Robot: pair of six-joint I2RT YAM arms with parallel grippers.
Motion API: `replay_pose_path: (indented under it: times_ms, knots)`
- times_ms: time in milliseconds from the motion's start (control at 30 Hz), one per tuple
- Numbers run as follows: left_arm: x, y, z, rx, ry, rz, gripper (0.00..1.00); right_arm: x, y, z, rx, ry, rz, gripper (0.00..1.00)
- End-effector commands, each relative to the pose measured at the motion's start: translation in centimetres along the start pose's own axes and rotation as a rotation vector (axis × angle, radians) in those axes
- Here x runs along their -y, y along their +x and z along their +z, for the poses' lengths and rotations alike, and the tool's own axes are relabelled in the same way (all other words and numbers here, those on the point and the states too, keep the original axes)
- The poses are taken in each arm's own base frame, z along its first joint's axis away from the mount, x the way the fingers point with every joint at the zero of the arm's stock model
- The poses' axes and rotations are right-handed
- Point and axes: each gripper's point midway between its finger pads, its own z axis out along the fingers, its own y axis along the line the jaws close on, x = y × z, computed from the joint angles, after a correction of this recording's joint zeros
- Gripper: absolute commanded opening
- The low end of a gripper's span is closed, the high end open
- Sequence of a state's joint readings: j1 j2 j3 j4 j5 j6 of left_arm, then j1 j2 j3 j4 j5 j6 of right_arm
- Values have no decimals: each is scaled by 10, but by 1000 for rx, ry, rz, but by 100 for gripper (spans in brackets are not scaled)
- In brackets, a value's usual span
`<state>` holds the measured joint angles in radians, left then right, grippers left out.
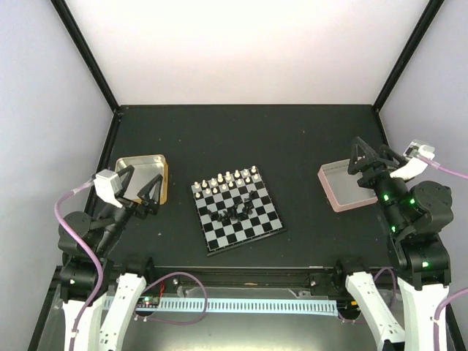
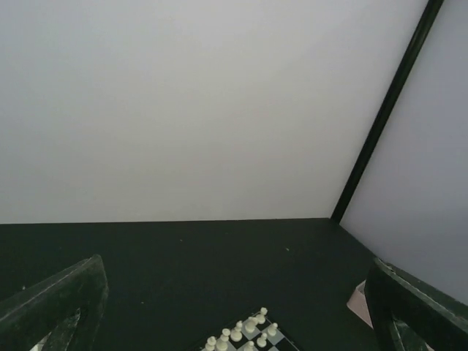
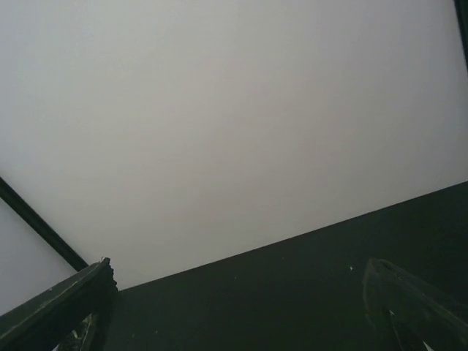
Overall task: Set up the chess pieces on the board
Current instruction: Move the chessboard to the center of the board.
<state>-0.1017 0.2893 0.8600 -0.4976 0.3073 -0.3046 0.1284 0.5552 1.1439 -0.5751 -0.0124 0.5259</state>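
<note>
Left end effector [image 1: 145, 175] agape, angled upward, right end effector [image 1: 371, 148] likewise

Counted one board [image 1: 257, 224]. Two trays: a gold metal tray [image 1: 142, 157] and a pinkish tray [image 1: 329, 191]. Two grippers, the left gripper [image 1: 145, 175] and the right gripper [image 1: 369, 152]. White pieces [image 1: 227, 178] looked like about eight in a row, too tiny to swear on. Black pieces [image 1: 235, 212] were bunched up, couldn't count them.
</note>
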Motion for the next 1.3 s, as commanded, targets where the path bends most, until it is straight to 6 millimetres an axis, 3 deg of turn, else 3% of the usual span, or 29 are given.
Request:
replay_pose_path:
  times_ms: [0,100,200,300,400,533,667,800,967,1267]
  knots:
    - [19,-3,-5,25,105,-1,98,-10,22,3,-104,-83,58,94]
    - [21,5,-6,11,133,-21,99,-14,37,7,-169,-130,83,95]
    - [36,16,-11,-44,219,-28,99,-20,58,10,-247,-197,116,96]
    - [41,31,-7,-86,270,-56,99,-23,89,11,-347,-276,145,96]
    - [42,50,2,-112,335,-111,99,-13,126,16,-448,-288,180,95]
    - [20,94,19,-210,277,-224,99,11,181,22,-599,-234,231,91]
    - [-11,159,31,-428,130,-365,88,28,225,26,-716,-167,253,86]
    - [-30,204,33,-601,20,-467,81,37,263,30,-811,-95,230,81]
    - [-48,251,29,-748,-101,-566,73,49,323,34,-962,43,147,71]
    - [-58,296,27,-888,-213,-602,66,48,405,24,-1207,121,43,65]
